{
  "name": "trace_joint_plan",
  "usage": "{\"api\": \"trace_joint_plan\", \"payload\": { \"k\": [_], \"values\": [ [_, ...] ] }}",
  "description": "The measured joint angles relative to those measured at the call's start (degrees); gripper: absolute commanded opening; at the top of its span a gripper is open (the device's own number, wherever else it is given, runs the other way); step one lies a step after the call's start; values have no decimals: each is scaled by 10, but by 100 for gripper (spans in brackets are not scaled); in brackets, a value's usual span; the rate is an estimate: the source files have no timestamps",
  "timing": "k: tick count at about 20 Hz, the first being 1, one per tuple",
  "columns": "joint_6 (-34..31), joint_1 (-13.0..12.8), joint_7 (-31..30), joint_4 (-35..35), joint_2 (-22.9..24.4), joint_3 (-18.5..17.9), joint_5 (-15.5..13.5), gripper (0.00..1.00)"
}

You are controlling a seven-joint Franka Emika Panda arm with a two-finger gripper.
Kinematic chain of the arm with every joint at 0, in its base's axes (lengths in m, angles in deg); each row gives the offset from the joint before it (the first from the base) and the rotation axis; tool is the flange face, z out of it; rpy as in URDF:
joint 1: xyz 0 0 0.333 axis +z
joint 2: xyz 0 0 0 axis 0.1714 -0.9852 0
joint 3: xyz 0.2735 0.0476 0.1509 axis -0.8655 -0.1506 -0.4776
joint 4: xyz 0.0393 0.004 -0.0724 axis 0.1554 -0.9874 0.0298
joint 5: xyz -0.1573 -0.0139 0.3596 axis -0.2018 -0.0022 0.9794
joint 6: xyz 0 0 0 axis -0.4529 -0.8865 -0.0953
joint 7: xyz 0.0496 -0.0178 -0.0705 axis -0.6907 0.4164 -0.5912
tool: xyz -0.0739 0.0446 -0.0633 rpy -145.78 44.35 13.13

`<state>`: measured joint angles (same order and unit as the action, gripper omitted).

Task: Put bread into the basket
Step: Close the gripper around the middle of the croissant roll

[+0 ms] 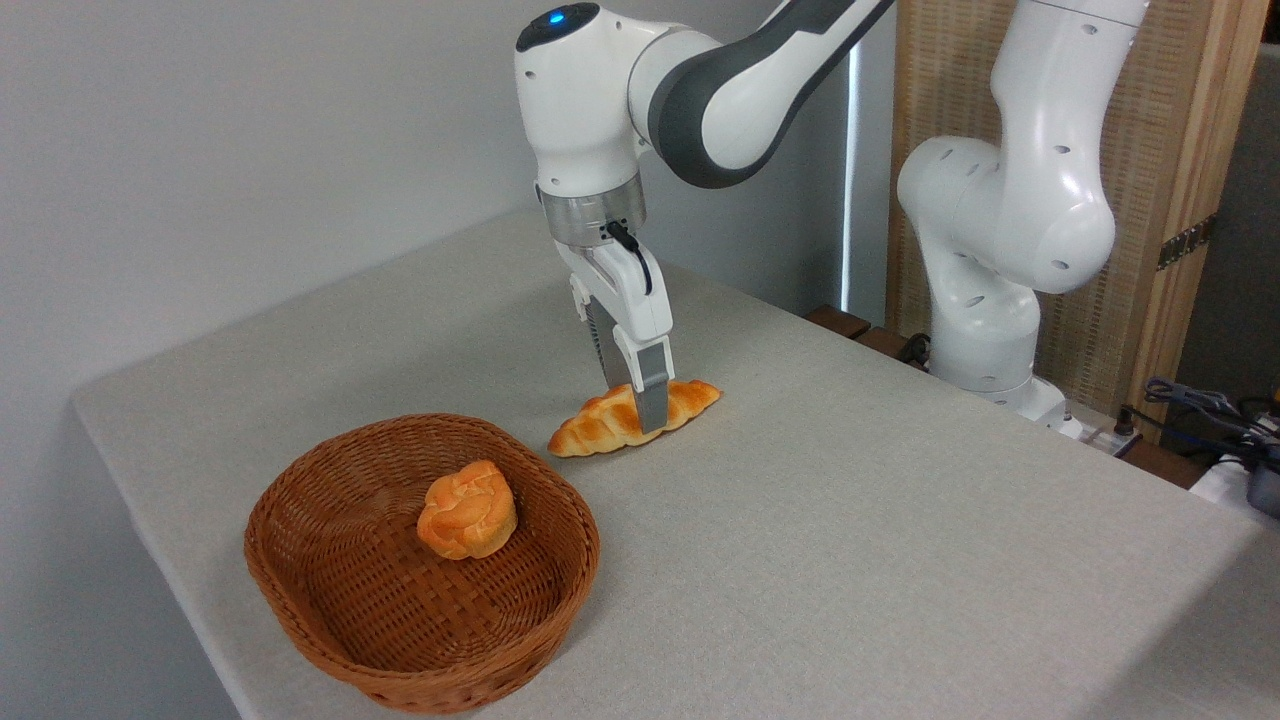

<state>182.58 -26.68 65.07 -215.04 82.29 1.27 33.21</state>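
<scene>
The end effector points straight down over the middle of the bread, one finger in front of the loaf on its near side and the other behind it. The fingers sit wide apart with the loaf between them, starting to close but not yet closed against its sides. The bread lies on the grey table, its long axis running from near left to far right, tapered ends sticking out either side of the fingers; its underside rests on the table top. The basket stands at the near left corner of the table, close to the loaf's left tip but apart from it. Inside it, towards its far right side, sits a small round orange bun.
</scene>
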Motion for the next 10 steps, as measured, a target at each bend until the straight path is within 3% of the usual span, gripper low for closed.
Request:
{"api": "trace_joint_plan", "payload": {
  "k": [10],
  "values": [
    [0,0,20,0,0,-1,-19,46]
  ]
}}
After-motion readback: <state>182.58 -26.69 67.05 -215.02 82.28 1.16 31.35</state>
